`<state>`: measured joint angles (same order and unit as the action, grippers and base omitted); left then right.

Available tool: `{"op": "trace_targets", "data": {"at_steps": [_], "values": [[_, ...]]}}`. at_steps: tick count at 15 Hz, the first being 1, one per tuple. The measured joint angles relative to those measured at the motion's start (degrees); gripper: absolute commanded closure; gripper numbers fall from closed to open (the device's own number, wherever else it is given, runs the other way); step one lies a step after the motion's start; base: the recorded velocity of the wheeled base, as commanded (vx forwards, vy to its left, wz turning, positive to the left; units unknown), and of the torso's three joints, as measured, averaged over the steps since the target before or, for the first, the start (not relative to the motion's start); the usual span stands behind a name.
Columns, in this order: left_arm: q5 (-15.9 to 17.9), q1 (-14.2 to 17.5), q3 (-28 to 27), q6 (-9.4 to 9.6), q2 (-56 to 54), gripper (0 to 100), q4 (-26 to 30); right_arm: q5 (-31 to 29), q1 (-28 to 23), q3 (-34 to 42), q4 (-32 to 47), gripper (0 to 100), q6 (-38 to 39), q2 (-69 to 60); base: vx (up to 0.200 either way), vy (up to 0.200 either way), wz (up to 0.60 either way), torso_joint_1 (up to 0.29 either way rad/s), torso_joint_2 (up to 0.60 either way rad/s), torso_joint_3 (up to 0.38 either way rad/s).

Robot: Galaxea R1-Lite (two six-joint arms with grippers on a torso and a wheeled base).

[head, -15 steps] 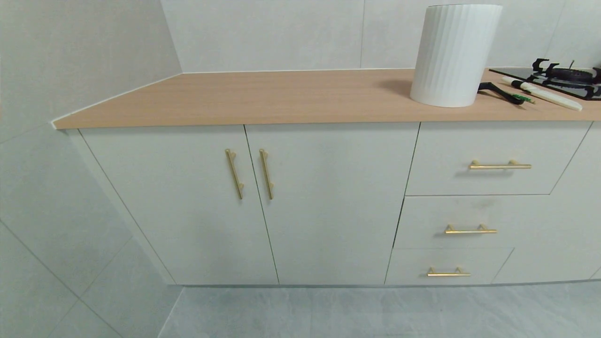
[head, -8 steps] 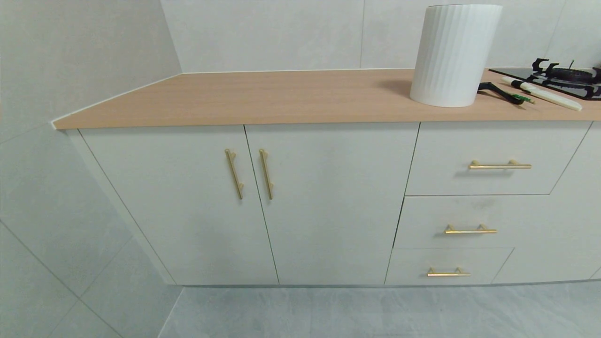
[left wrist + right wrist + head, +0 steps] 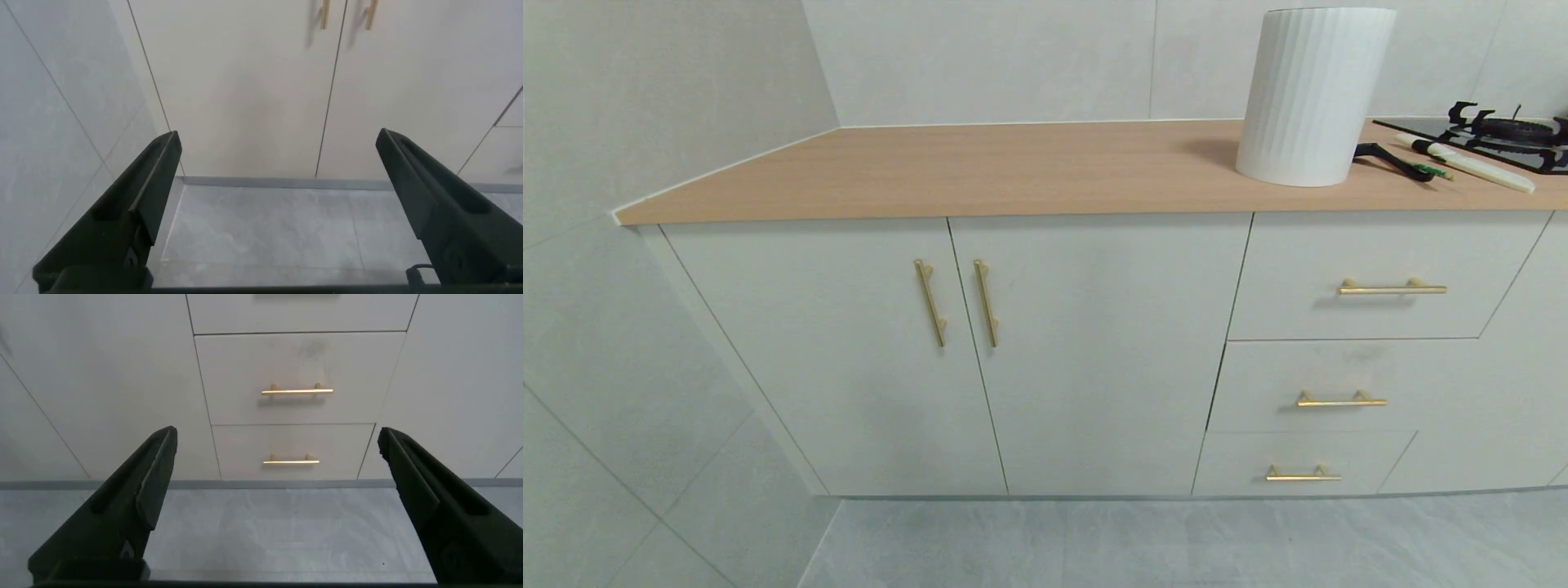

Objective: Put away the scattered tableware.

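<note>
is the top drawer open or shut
Shut. The top drawer front lies flush with the middle drawer below it, with only thin seams around its edges.

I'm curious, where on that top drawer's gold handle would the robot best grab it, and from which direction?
Probably the middle of the gold handle, between its two posts, coming straight from the front. The bar lies horizontal and stands off the top drawer, so the jaws could close above and below it.

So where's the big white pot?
In the head view, the white ribbed container stands upright on the right side of the countertop, just left of a black-handled utensil.
</note>
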<state>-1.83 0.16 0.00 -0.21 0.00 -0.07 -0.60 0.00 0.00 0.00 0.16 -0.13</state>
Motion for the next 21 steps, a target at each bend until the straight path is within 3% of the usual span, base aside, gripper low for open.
{"op": "trace_targets", "data": {"at_steps": [14, 21], "values": [[0.0, 0.0, 0.0, 0.02, 0.0, 0, 0.0, -0.1, 0.0, 0.0, 0.0, 0, 0.1, 0.0, 0.0, -0.186, 0.0, 0.005, 0.0, 0.003], [0.0, 0.0, 0.0, -0.01, 0.0, 0, 0.0, -0.1, 0.0, 0.0, 0.0, 0, 0.0, 0.0, 0.029, 0.0, 0.0, 0.001, 0.0, 0.0]]}}
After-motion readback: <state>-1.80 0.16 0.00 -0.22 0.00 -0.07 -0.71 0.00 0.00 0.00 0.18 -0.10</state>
